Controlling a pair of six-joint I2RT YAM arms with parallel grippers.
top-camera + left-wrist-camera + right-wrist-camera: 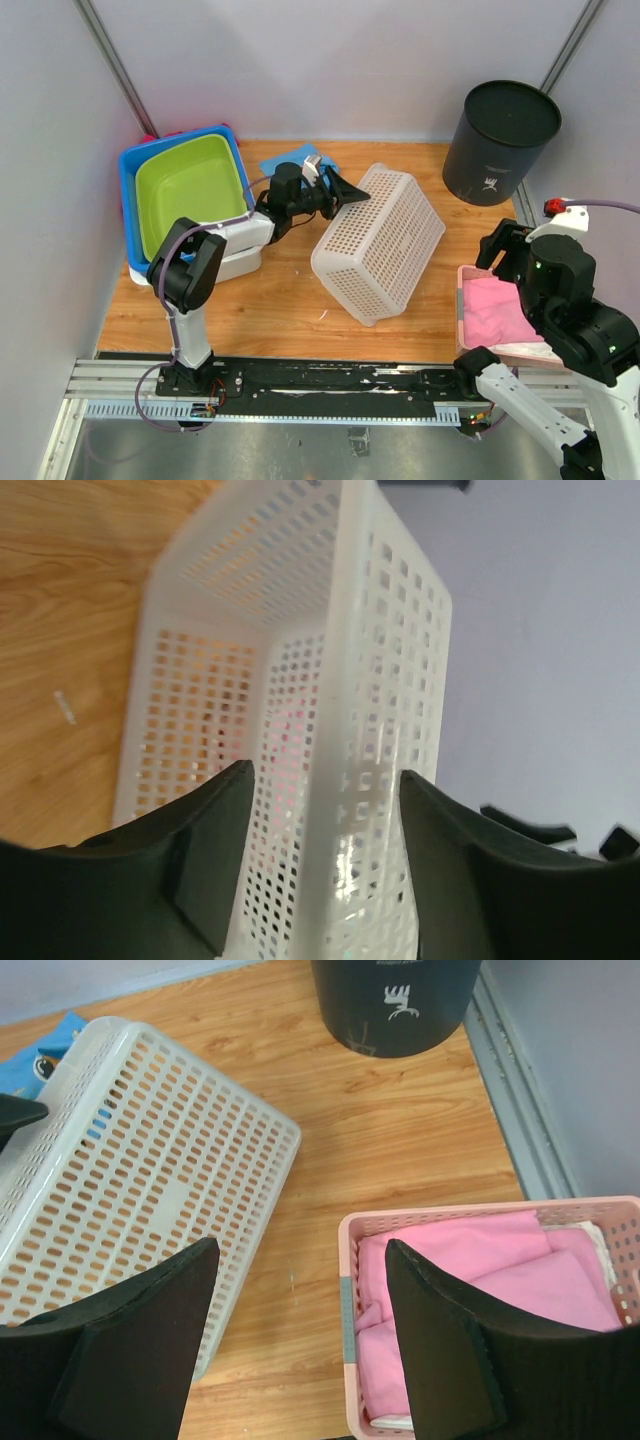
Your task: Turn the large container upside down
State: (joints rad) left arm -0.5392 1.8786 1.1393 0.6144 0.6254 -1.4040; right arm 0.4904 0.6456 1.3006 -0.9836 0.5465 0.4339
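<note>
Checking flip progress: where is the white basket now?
Top view: the white basket lies tilted mid-table, the left gripper at its far-left rim, the pink bin to its right.

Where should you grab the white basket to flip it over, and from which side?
Grab the thin rim at the end of the basket nearest the green tub, coming from the left. The wall there is narrow enough to fit between two fingers, one inside and one outside. The basket is tilted with that edge raised. The left gripper is right there.
</note>
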